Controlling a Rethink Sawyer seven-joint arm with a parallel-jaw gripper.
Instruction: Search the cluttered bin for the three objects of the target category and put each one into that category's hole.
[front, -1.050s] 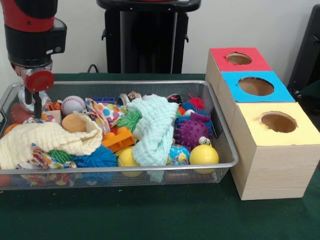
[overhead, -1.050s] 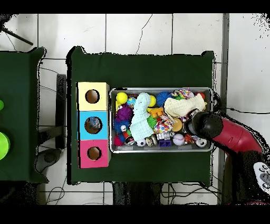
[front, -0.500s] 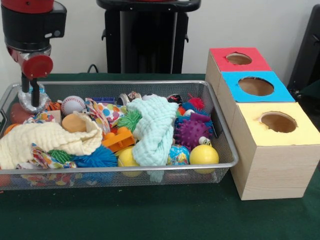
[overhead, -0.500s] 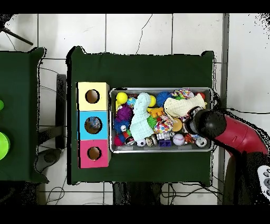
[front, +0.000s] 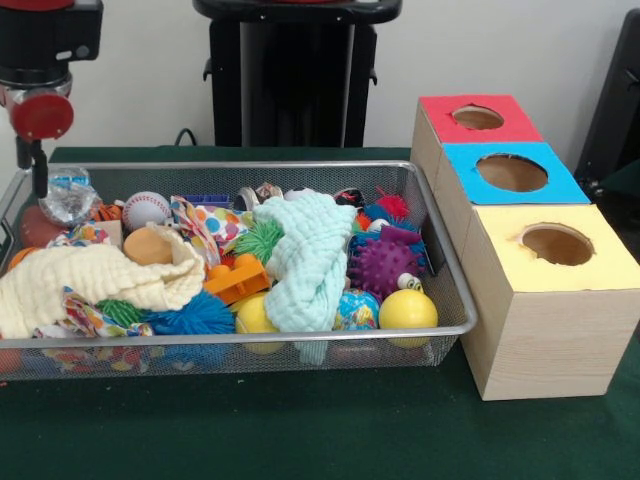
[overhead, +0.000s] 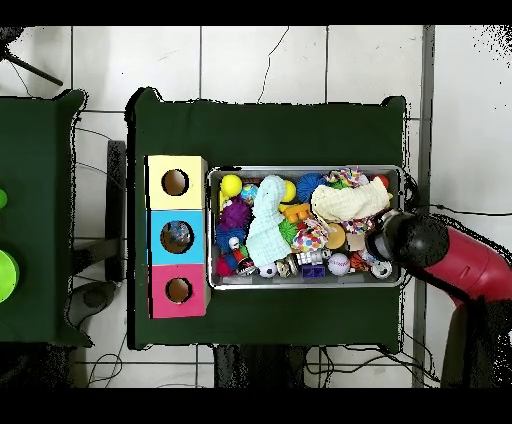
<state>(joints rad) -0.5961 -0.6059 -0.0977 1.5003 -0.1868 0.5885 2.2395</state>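
The wire bin (front: 300, 167) holds a jumble of toys: a baseball (front: 146, 209), a yellow ball (front: 407, 309), a purple spiky ball (front: 383, 263), an orange plastic toy (front: 236, 280), a mint cloth (front: 305, 260) and a cream cloth (front: 90, 280). A clear crumpled item (front: 68, 195) lies at the bin's far left corner. My gripper (front: 38, 180) hangs just left of it, above the bin's rim. From overhead the arm's head (overhead: 408, 238) covers the gripper at the bin's right end. Beside the bin stand three boxes with holes: red (front: 440, 110), blue (front: 565, 185), yellow (front: 500, 260).
The boxes touch the bin's side in a row; overhead they read yellow (overhead: 176, 165), blue (overhead: 177, 217), red (overhead: 178, 272). A black stand (front: 290, 80) rises behind the bin. Green cloth (front: 300, 430) covers the table.
The gripper has risen out of the bin's left corner and drifted slightly outward. The clear crumpled item has shifted a little; the other toys have stayed put.
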